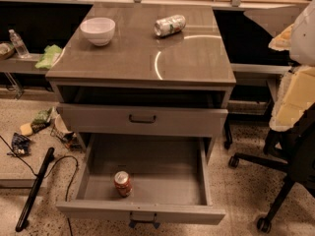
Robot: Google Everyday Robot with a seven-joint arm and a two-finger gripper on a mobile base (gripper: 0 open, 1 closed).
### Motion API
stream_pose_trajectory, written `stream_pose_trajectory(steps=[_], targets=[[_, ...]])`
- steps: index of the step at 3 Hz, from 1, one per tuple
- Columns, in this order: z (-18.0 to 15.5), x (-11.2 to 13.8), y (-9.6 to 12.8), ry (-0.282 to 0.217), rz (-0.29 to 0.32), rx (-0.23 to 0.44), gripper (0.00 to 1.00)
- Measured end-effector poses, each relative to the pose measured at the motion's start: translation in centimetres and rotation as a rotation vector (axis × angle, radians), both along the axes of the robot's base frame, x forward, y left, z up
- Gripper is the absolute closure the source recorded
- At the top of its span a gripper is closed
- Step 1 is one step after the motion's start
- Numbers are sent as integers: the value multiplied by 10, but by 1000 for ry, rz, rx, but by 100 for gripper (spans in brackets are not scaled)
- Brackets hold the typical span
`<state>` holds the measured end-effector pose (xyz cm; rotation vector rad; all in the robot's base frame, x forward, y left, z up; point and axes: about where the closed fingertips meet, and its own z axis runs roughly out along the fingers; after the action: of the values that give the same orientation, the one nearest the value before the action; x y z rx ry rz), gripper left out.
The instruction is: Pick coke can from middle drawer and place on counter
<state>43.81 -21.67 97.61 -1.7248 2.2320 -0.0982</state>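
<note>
Now | coke can (122,183) upright in middle drawer (167,173) | hand at right edge, open, empty

Single camera, high up, tilted down, mid distance. It faces the counter (133,53) at top of view, open middle drawer (162,173) at bottom; gripper (290,95) close to lens, right edge.

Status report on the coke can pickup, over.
Pincer partly in view, open. Red coke can upright in the open drawer, front left, untouched. Nothing covers it. On the counter: bowl, tipped pale can.
</note>
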Motion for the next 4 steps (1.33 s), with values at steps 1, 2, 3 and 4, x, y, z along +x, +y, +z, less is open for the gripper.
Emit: stream_pose_trajectory(steps=[1,2,3,4], targets=[[-2,1,1,0,0,8,0],[-31,16,27,-1,5,152,0],[-92,25,67,32,54,353,0],[-152,44,127,60,95,549,0]])
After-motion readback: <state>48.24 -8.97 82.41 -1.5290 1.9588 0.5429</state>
